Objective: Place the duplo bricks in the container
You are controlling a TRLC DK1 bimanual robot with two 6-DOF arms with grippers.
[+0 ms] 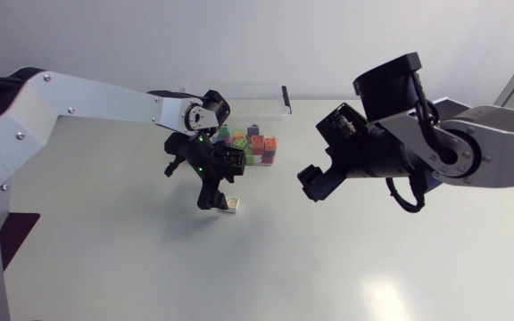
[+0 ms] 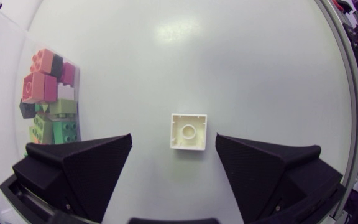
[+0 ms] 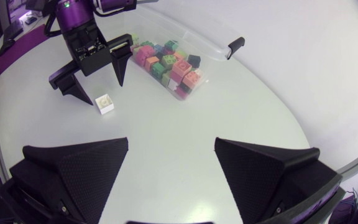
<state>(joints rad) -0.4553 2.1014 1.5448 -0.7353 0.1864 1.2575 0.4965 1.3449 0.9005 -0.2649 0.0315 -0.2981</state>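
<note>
Item one, nearest in its own wrist view: right gripper [image 3: 171, 142], matte black, two broad wedge fingers spread wide, nothing between them, held above the bare white table [image 3: 185, 162]. Its right arm [image 1: 471, 143], silver-grey with black joints, enters from the right side of the head view. Item two, ahead of that gripper on the open tabletop: one white duplo brick [image 2: 189, 131], square, lying flat, its upward face showing a raised rim and a single round ring in the middle. It rests outside the container, near its front wall but apart from it. Item three: left gripper [image 2: 173, 134], pointed down over the white brick, fingers wide apart with one on either side of the brick. In the left wrist view a strip of table shows between each finger and the brick, so neither touches it and it has hold of nothing. Whether the fingertips reach the table cannot be told. Left arm [image 1: 87, 98], silver-grey, comes in from the left side of the head view and bends down at the wrist. Item four, beyond the left gripper and just beside it: clear plastic container [image 3: 211, 55], rectangular, open at the top, standing on the table. Inside, at the end nearest the gripper, a heap of coloured bricks [image 3: 169, 65] in pink, red, orange, green and black. Item five, farthest: a black latch [image 3: 235, 45] on the container's right-hand end rim.
</note>
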